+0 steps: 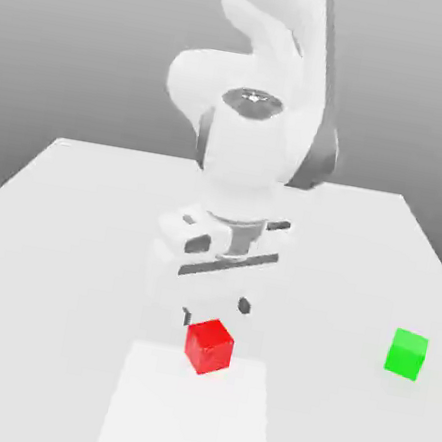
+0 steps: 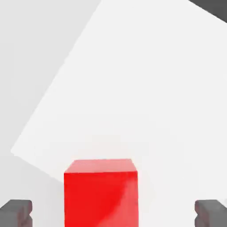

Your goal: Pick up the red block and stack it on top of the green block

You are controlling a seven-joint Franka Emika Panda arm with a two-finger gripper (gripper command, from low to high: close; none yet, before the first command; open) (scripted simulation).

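Note:
The red block rests on the white table, near the front middle in the exterior view. My gripper hangs just above and behind it, open, its dark fingertips a little higher than the block's top. In the hand view the red block sits between the two grey fingertips, with wide gaps on both sides and no contact. The green block stands apart on the table at the exterior view's right.
A paler square patch marks the table surface under and in front of the red block. The white arm rises behind the gripper. The table's edges run along both sides in the exterior view.

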